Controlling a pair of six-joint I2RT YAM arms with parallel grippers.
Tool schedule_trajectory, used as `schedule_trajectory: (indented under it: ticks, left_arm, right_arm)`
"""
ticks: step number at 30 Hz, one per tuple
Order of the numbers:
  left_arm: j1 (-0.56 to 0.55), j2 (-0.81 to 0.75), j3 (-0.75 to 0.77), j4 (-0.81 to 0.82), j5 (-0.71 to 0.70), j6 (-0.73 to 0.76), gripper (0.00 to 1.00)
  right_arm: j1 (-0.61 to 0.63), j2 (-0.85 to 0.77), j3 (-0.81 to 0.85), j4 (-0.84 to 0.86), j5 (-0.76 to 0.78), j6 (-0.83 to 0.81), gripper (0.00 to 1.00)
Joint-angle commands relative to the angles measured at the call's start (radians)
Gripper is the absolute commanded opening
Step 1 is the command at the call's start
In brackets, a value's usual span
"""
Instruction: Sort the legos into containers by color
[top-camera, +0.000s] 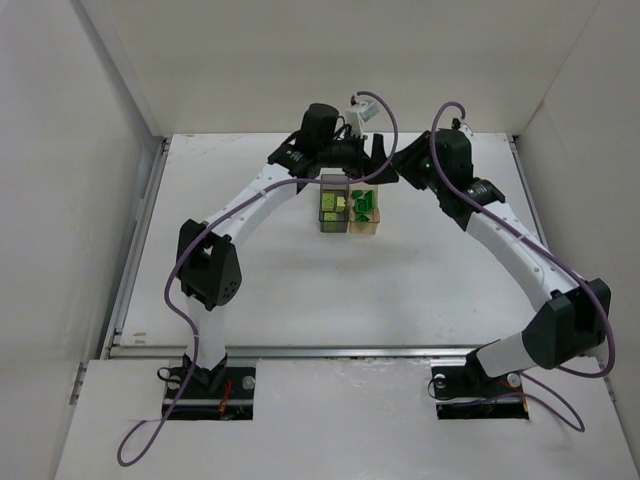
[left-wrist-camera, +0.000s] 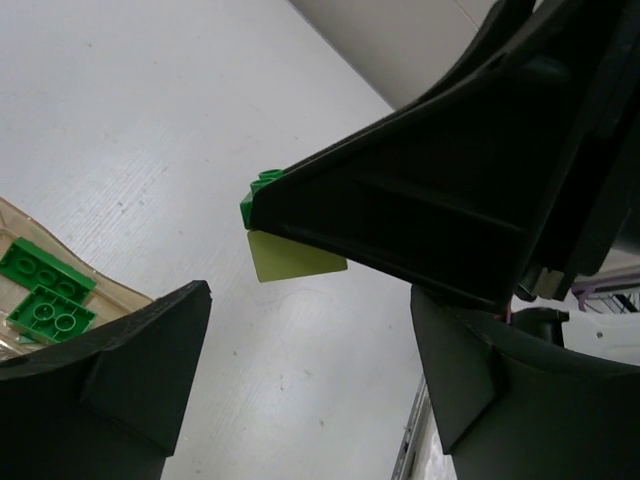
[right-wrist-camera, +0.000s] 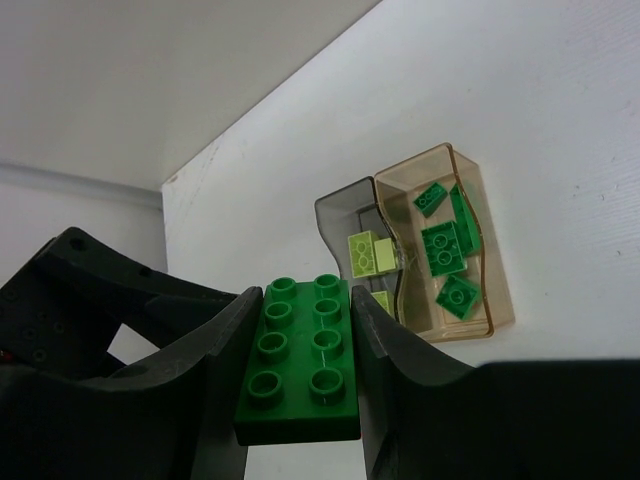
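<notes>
The two joined containers stand mid-table: the smoky grey one (top-camera: 329, 208) holds pale yellow-green legos (right-wrist-camera: 368, 252), and the amber one (top-camera: 366, 213) holds several bright green legos (right-wrist-camera: 443, 247). My right gripper (right-wrist-camera: 305, 330) is shut on a dark green two-by-four brick (right-wrist-camera: 300, 360), held above the table just behind the containers (top-camera: 385, 178). In the left wrist view that brick's corner (left-wrist-camera: 260, 186) shows at the right gripper's tip, with a pale yellow-green piece (left-wrist-camera: 292, 258) right beneath it. My left gripper (left-wrist-camera: 308, 320) is open and empty, beside the right one behind the boxes (top-camera: 372, 150).
White walls close the table at the back and both sides (top-camera: 330, 60). A metal rail (top-camera: 330, 350) runs along the near edge. The two grippers hang close together above the back of the table. The amber box's edge shows at the left of the left wrist view (left-wrist-camera: 60, 235).
</notes>
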Motion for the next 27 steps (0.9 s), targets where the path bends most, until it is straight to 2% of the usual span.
schedule_trajectory:
  ticks: [1, 4, 7, 10, 13, 17, 18, 22, 27]
  left_arm:
    - [-0.014, -0.045, 0.058, 0.008, -0.093, -0.012, 0.76]
    - [-0.014, -0.045, 0.058, 0.007, -0.116, -0.037, 0.74]
    - [-0.014, -0.045, 0.058, 0.027, -0.125, -0.055, 0.69]
    - [-0.014, -0.045, 0.058, 0.027, -0.151, -0.09, 0.58]
    - [-0.014, -0.036, 0.058, 0.037, -0.131, -0.109, 0.58]
    - [-0.014, -0.036, 0.058, 0.058, -0.087, -0.13, 0.69]
    - [-0.014, -0.036, 0.058, 0.058, -0.087, -0.139, 0.69]
    - [-0.014, -0.036, 0.058, 0.067, -0.087, -0.139, 0.69]
    - [-0.023, -0.036, 0.077, 0.078, -0.102, -0.185, 0.58]
  right_arm:
    - [0.012, -0.049, 0.018, 0.035, 0.006, 0.04, 0.0]
    - [0.033, -0.049, 0.018, 0.035, 0.006, 0.04, 0.0]
    - [0.043, -0.049, 0.018, 0.035, 0.006, 0.063, 0.0]
    - [0.052, -0.049, 0.009, 0.035, 0.006, 0.086, 0.0]
    - [0.061, -0.068, -0.012, 0.035, 0.006, 0.134, 0.0]
    - [0.061, -0.09, -0.055, 0.044, 0.024, 0.2, 0.0]
    - [0.061, -0.09, -0.055, 0.044, 0.024, 0.216, 0.0]
    - [0.061, -0.117, -0.092, 0.075, 0.034, 0.302, 0.0]
    - [0.061, -0.108, -0.092, 0.075, 0.024, 0.359, 0.0]
